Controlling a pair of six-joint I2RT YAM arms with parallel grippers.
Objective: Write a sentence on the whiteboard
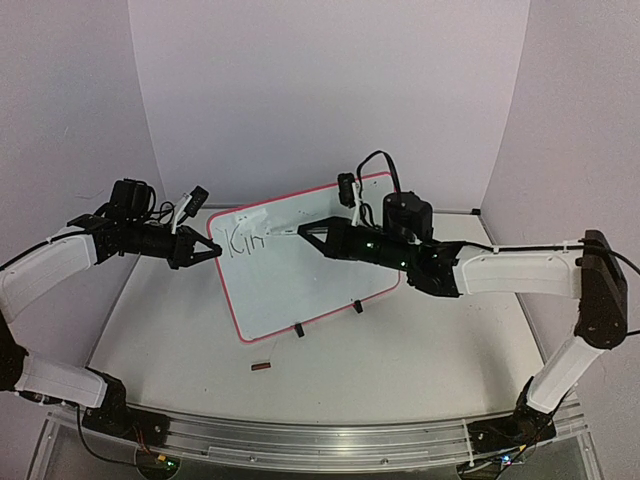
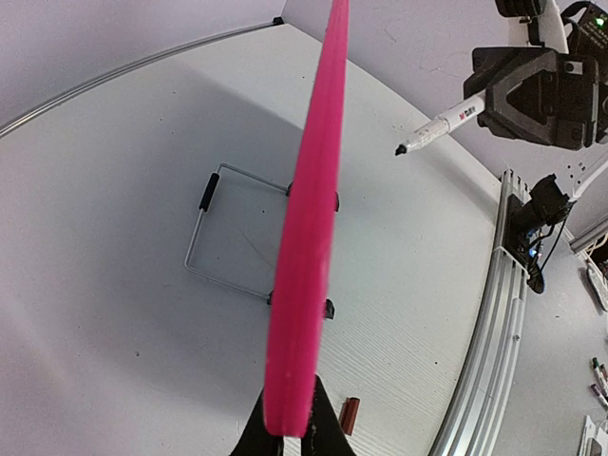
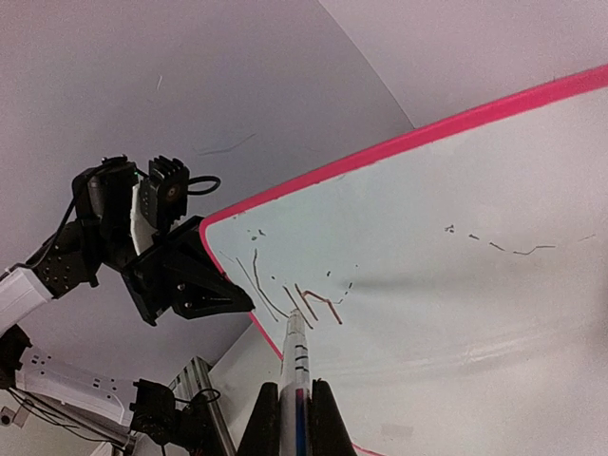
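- The whiteboard stands tilted in the middle of the table, propped on 2 black clip feet, its writing face turned toward the right arm.
- The left gripper is clamped on the board's left rim, steadying it.
- The right gripper is closed around a white marker, with the tip pointing at the upper left part of the board.
- Of the sentence, only about 3 uneven letters show, reading roughly "Kin". I judge the task as barely begun: the rest of the 1st word and all later words are left.
- The marker's tip sits right by the last stroke. In the left wrist view it looks slightly off the surface, but contact cannot be told for sure.
- Faint stray marks lie farther right on the board, where later words would likely go.
- A wire stand rests on the table behind the board, and a small reddish-brown piece lies in front of it, well apart from both arms.
- Nothing blocks the writing path to the right. The main risk I see is the board shifting under marker pressure.
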